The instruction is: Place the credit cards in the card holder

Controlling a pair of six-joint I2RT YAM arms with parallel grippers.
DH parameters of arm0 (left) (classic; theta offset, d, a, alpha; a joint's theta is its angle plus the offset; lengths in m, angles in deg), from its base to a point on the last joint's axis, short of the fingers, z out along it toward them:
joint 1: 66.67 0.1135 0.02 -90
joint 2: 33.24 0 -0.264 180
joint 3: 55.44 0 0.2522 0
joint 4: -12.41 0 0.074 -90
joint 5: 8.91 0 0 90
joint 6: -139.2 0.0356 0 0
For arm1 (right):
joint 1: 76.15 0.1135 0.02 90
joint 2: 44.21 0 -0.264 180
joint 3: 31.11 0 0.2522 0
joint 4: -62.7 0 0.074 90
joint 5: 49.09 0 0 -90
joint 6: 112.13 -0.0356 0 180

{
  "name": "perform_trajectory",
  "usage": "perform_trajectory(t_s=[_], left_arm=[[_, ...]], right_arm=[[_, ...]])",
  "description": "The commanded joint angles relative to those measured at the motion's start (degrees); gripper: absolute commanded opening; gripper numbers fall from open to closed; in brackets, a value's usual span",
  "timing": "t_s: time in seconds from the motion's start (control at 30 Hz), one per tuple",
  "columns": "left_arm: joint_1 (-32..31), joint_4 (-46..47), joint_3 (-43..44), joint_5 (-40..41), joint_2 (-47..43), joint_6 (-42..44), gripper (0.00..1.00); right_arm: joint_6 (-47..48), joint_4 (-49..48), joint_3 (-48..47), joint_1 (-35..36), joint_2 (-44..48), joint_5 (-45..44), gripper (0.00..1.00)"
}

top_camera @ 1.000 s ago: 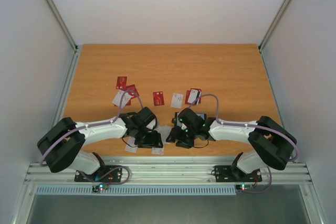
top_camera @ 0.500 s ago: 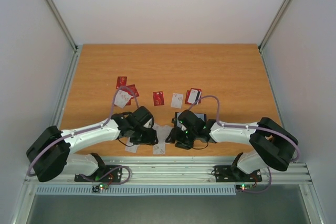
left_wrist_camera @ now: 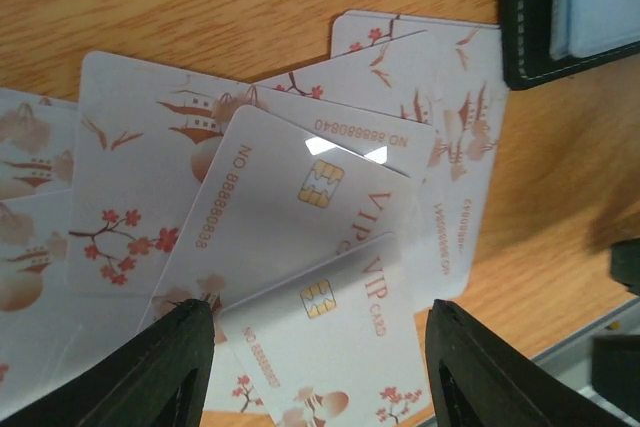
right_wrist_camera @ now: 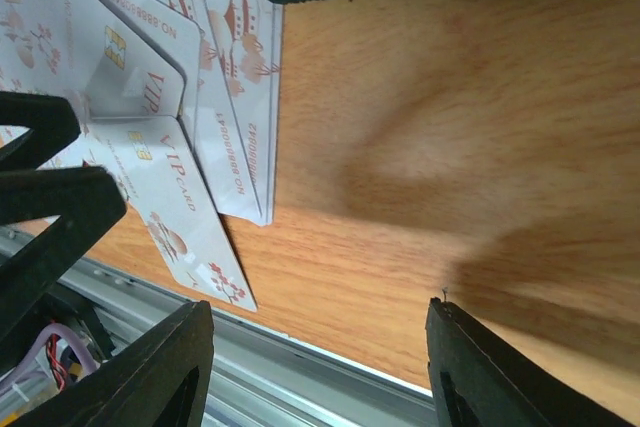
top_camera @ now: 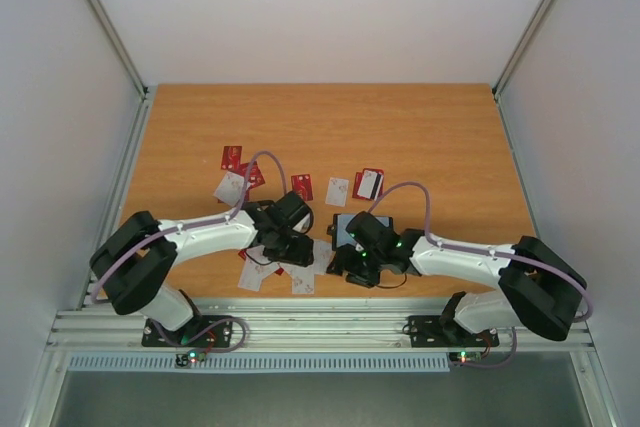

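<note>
Hovering over a fan of white plastic cards with red blossom prints and gold chips, the left end effector is holding its fingers apart with nothing between them; by this pose it is probably lining up on the topmost chip card, which overlaps the rest and looks easiest to lift. These cards are lying by the worktop's near edge, around its middle, just beside the small black folding card holder, which is lying open, pale inside up, seemingly so cards can slide in. The right end effector, likewise parted and empty, is hanging over bare wood beside the holder, perhaps to steady it. Several red cards are lying farther back, toward the worktop's middle
</note>
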Motion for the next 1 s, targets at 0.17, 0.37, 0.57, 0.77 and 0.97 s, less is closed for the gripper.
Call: perform_trajectory(t_s=[0.17,0.37,0.57,0.77,0.97], left_arm=[[-0.3,6.8,-2.7,-4.9,2.2,3.0,0.58],[-0.4,8.7,-6.3,-7.5,-0.8,0.9,0.56],[-0.7,9.7,-8.0,-9.6,-2.8,-0.2,0.55],[-1.8,13.7,-10.7,-12.7,-4.0,-1.8,0.55],[-3.1,14.6,-11.2,-13.8,-3.6,-1.9,0.55]], right_arm=[[0.1,5.5,3.0,0.5,5.1,-3.5,0.59],[-0.3,4.0,3.6,0.5,5.0,-2.9,0.59],[-0.9,-1.1,3.7,0.9,1.6,0.2,0.59],[-1.9,-3.6,2.6,3.5,-2.3,1.4,0.59],[-3.4,-0.8,4.1,3.7,0.3,1.7,0.59]])
